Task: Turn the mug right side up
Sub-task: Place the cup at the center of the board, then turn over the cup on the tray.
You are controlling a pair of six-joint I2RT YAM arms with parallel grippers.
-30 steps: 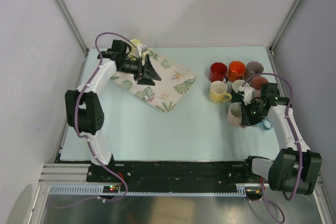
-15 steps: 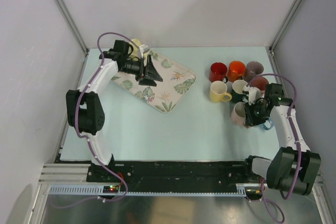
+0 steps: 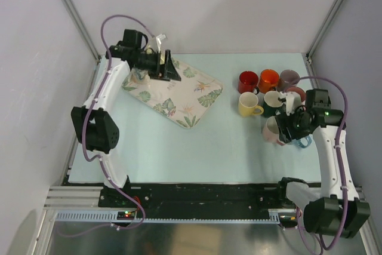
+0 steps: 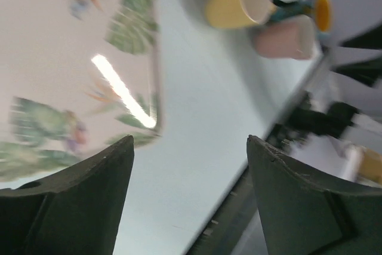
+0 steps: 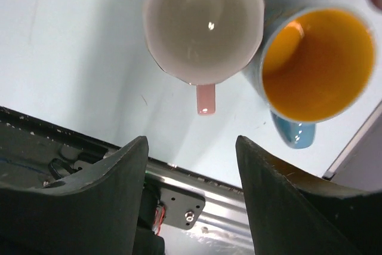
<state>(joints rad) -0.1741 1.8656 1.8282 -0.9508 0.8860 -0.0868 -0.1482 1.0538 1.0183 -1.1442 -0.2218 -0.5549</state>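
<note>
The pink mug (image 5: pixel 203 25) stands upright on the table, its white inside facing up and its handle (image 5: pixel 205 98) pointing toward the near edge. My right gripper (image 5: pixel 190 141) hangs above it, open, with nothing between the fingers and clear of the mug. From the top view the pink mug (image 3: pixel 271 131) sits just left of the right gripper (image 3: pixel 286 125). My left gripper (image 3: pixel 170 68) is open and empty over the far corner of the floral tray (image 3: pixel 191 97). In the left wrist view the pink mug (image 4: pixel 283 37) shows blurred at the upper right.
A blue mug with an orange inside (image 5: pixel 316 64) stands tight against the pink one. Red (image 3: pixel 248 80), orange (image 3: pixel 268 79), mauve (image 3: pixel 289 77), yellow (image 3: pixel 249 104) and dark green (image 3: pixel 273 101) mugs cluster behind. The frame's post (image 3: pixel 310 58) and right wall are close.
The right gripper has opened and let go of the pink mug, which went from tilted to upright. The right arm rose and drew back right. The left arm lifted toward the back.
</note>
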